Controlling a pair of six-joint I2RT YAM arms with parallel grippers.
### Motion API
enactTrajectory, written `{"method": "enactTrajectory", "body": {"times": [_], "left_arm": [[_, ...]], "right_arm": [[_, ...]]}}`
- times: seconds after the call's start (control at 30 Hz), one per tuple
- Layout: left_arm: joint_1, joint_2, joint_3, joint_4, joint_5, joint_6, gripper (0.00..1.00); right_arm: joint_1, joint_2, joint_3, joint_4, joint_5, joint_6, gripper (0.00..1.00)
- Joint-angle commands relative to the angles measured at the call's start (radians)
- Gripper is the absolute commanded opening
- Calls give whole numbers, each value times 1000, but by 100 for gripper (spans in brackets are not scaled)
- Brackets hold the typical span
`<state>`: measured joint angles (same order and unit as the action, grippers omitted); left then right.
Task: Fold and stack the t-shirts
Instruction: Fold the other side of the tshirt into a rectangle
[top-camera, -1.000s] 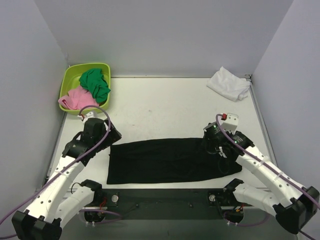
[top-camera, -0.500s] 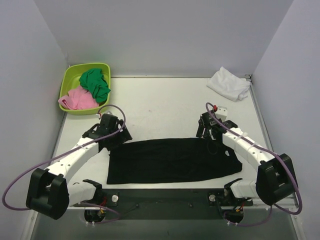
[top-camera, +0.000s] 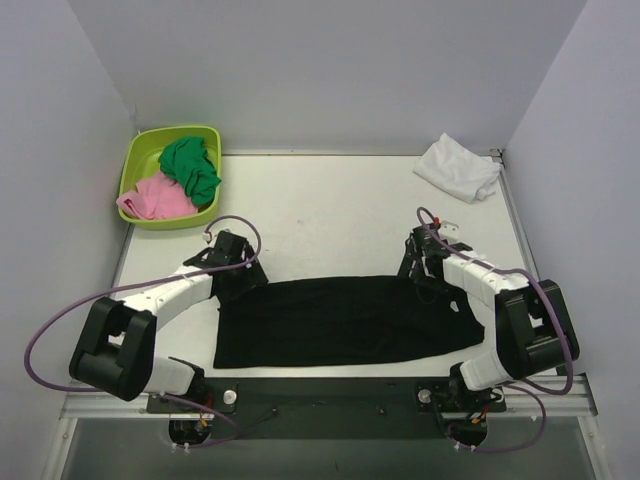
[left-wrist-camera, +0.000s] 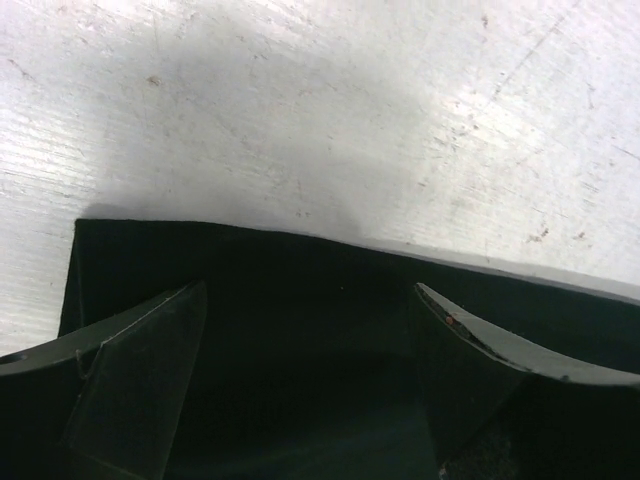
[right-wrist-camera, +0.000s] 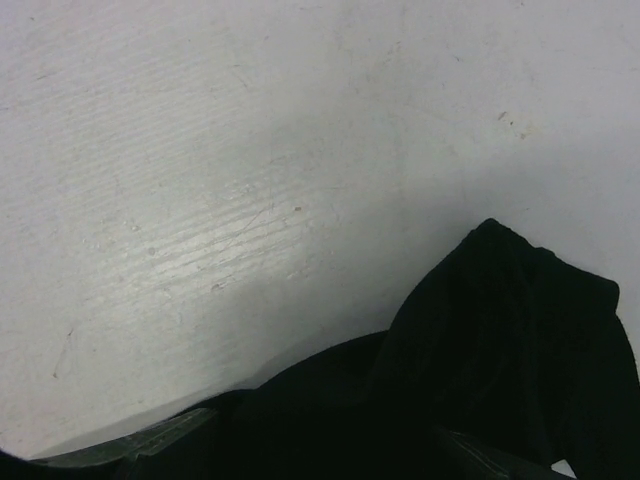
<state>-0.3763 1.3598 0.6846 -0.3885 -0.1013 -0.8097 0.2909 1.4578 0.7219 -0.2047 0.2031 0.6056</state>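
Black cloth at left gripper (left-wrist-camera: 309, 290): lying flat beneath wide-spread jaws, not being pinched, ending in a straight hem just beyond the fingertips (left-wrist-camera: 170, 340) and in a corner just outside the left one.
Right gripper (top-camera: 420, 262): gaping wide too, holding nothing, hanging over the bunched far-right corner of the black t-shirt (top-camera: 340, 320).
Risk at left corner: by judgement, closing from here and catching only the top layer, or skating off the hem, through pressing on an edge lying thin and tight against the table (top-camera: 320, 210).
Risk at right corner: probably grabbing a loose hump instead of the true corner, then dragging the fold line crooked.
Risk across both: lifting unevenly, gripping on one side and slipping on the other, skewing or rumpling the long band.
Black t-shirt relative to hands: stretching as a long flat band between the two grippers, meeting them at its far corners, running close along the arm bases at its near edge.
White t-shirt (top-camera: 458, 167): lying in a soft heap at the far-right table corner, well apart from both grippers.
Lime tub (top-camera: 150, 135): sitting far left, holding pink and green cloth, well apart from the left gripper.
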Motion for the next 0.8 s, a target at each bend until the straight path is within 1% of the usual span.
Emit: {"method": "enactTrajectory", "body": {"times": [0.0, 0.17, 0.3, 0.33, 0.47, 0.53, 0.67, 0.77], "left_arm": [[-1, 56, 3, 102, -70, -3, 91], [10, 148, 29, 148, -115, 3, 91], [40, 214, 69, 157, -135, -2, 91], [63, 235, 84, 158, -132, -2, 91], [132, 274, 116, 168, -89, -6, 91], [181, 298, 122, 181, -60, -9, 91], [241, 338, 147, 188, 5, -26, 91], [255, 360, 194, 174, 26, -31, 91]], "right_arm": [[-29, 21, 5, 27, -10, -23, 80], [-78, 47, 28, 4, -8, -26, 80], [-114, 78, 63, -25, -14, -36, 80], [-122, 94, 71, -28, -16, -40, 80], [-179, 137, 114, -39, -62, -43, 80], [-193, 166, 129, -38, -88, -46, 80], [-213, 208, 178, -36, -108, -46, 80], [-219, 236, 221, -38, -105, -56, 80]]}}
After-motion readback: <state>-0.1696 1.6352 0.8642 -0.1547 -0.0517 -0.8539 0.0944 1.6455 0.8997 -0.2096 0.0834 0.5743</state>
